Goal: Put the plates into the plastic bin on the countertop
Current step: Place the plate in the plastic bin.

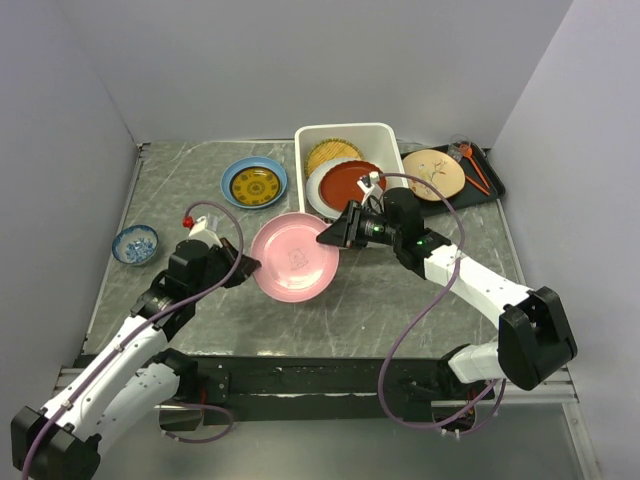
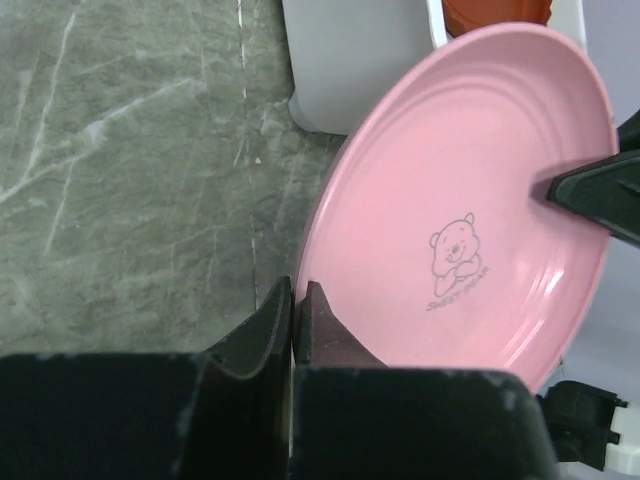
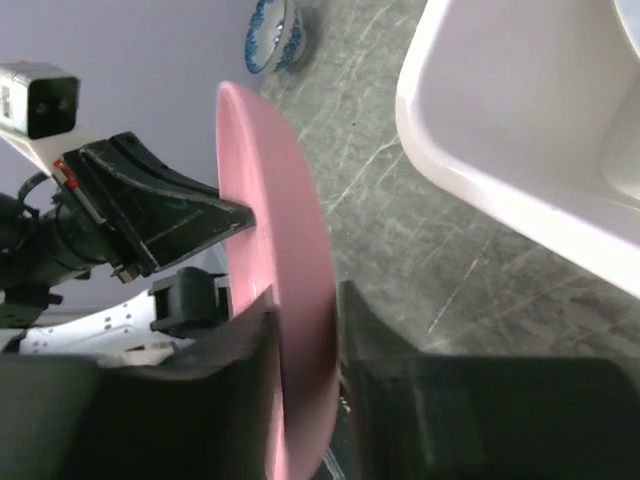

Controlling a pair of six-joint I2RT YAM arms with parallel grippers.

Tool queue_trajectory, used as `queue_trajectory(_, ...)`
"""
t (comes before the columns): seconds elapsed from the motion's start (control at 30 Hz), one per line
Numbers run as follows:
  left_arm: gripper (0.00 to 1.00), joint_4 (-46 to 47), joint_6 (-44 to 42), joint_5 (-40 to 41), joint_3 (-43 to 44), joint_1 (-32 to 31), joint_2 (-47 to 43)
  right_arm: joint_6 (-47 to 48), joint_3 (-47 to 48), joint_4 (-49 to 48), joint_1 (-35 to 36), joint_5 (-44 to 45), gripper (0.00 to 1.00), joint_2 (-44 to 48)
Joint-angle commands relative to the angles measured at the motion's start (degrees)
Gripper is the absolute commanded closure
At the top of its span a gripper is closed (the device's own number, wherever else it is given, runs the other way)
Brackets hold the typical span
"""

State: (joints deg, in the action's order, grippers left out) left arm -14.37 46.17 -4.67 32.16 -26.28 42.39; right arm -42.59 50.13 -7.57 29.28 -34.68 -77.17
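Three plates (image 1: pixel 345 178) fill the bin (image 1: pixel 385 132); left pincer (image 1: pixel 243 268) clenches the pink plate (image 1: pixel 290 262), right pincer (image 1: pixel 328 238) straddles it, grip unclear; blue plate (image 1: pixel 254 182), cream plate (image 1: pixel 434 173) wait.

Plain pale grey-lilac panel walls close the spot in on three sides: a flat back wall (image 1: pixel 300 60), a left wall (image 1: pixel 50 150) and a right wall (image 1: pixel 590 120), all bare and matte. They meet in straight seams at the far corners. Set between them is the grey-green marble-look countertop (image 1: pixel 180 170) with thin white veins (they show sharpest close up (image 2: pixel 120 150)). A narrow silver metal strip (image 1: pixel 118 240) borders its left side, and a ribbed aluminium rail (image 1: pixel 590 395) runs along the near edge. Below that lies a flat grey surface (image 1: pixel 350 455); floor or shelf, I cannot tell. The light is soft and even, with only faint shadows.
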Motion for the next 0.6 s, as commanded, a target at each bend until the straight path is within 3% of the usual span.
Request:
queue_trajectory(0.0, 0.99, 4.70, -0.21, -2.01, 2.82, -0.17, -0.47, -0.57, -0.12, -2.80, 0.43, -0.22, 0.89, 1.40)
queue_trajectory(0.07, 0.98, 4.44, -0.29, -1.58, 2.99, -0.09, -0.90, -0.30, 0.05, -2.71, 0.34, 0.05, 1.00, 1.32)
queue_trajectory(0.17, 0.94, 3.83, -0.47, -0.79, 2.99, -0.17, -1.35, -0.30, 0.67, -2.62, 0.43, 0.05, 1.00, 0.88)
queue_trajectory(0.23, 0.84, 3.47, -0.64, -0.61, 2.99, -0.09, -1.78, -0.21, 1.20, -2.62, 0.43, 0.05, 1.00, 0.35)
queue_trajectory(0.27, 0.77, 3.30, -0.82, -0.61, 2.99, -0.08, -1.96, -0.21, 1.37, -2.45, 0.34, 0.13, 1.00, 0.26)
queue_trajectory(0.3, 0.51, 3.47, -0.91, -0.69, 2.82, -0.17, -2.14, -0.21, 1.55, -2.53, 0.34, 0.14, 1.00, 0.17)
queue_trajectory(0.4, 0.10, 2.68, -0.82, 0.35, 2.56, -0.17, -3.28, -0.39, 1.81, -2.97, 0.34, -0.04, 1.00, -0.26)
queue_trajectory(0.47, 0.02, 2.51, -0.56, 1.06, 2.20, -0.09, -4.33, -0.30, 1.82, -2.71, 0.34, 0.05, 1.00, -0.27)
queue_trajectory(0.57, 0.01, 2.33, -0.21, 2.29, 1.76, -0.09, -5.91, -0.21, 1.29, -2.36, 0.34, 0.57, 1.00, 0.52)
